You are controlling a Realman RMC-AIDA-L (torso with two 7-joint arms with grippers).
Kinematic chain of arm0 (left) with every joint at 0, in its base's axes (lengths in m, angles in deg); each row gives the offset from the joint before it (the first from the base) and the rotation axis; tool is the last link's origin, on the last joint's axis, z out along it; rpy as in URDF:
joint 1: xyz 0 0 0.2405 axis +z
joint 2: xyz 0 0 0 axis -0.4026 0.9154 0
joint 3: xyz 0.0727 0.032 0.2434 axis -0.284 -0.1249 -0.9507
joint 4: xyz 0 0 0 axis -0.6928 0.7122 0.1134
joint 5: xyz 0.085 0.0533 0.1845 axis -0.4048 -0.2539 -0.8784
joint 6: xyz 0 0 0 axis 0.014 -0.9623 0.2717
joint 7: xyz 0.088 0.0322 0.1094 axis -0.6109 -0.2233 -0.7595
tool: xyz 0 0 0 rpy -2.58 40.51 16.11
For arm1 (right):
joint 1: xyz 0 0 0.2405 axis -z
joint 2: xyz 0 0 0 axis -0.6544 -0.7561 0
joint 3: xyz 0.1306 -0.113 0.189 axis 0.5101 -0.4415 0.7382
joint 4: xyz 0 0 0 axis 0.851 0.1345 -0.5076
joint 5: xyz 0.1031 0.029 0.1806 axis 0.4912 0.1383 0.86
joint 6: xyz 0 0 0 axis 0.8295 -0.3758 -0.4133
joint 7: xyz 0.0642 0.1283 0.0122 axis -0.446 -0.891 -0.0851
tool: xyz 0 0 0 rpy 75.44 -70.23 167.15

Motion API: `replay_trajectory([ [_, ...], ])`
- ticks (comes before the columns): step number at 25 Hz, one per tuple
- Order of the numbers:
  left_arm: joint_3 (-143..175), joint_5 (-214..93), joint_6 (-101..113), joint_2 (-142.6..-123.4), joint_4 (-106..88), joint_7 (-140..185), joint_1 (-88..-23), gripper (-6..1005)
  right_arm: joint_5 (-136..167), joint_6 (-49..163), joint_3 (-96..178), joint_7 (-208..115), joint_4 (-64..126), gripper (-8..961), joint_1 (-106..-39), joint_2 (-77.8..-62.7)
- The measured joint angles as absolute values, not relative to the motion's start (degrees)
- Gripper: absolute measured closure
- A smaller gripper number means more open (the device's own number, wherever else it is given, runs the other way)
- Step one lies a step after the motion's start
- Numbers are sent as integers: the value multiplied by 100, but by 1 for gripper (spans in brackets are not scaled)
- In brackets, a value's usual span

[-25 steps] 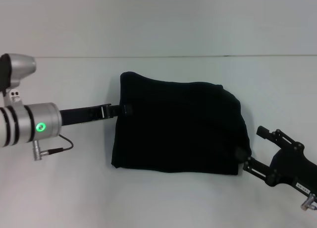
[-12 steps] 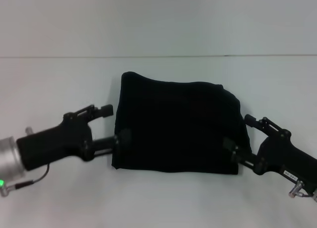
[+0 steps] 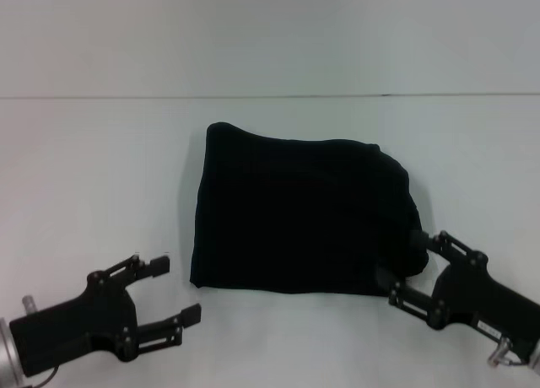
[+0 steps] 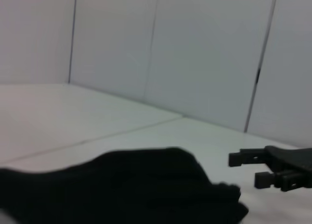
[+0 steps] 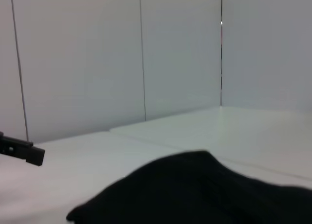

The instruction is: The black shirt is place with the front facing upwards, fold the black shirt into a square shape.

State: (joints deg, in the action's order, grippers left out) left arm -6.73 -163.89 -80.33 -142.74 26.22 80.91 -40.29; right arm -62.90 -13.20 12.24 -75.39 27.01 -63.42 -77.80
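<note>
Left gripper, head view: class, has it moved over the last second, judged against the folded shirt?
Yes. The left gripper has drawn back from the left edge of the folded black cloth shirt toward the robot, now open, clear of its near-left corner.

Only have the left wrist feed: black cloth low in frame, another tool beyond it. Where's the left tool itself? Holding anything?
Observer: Head view shows the left tool open and holding nothing. It is apart from the black shirt, off the shirt's near left corner.
Operator: And the other one?
Observer: The right tool is open, with its fingertips at the shirt's near right corner.
Operator: Fold state?
Observer: The shirt lies as a rough rectangle on the table, wider than deep, with no lettering showing.
</note>
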Motion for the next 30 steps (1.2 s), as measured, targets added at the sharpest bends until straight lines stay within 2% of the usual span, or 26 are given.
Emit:
replay_trajectory([
  [10,-488,-16562,-7950,-14262,2324,7930,-4016,117,-6284,-1253,1235,-7347,2762,113,-6076,-7761],
  [30,-469,-16562,-7999,-14252,2318,7924,-4046,119,-6242,-1423,1246,-7348,2785,113,-6046,-7763],
])
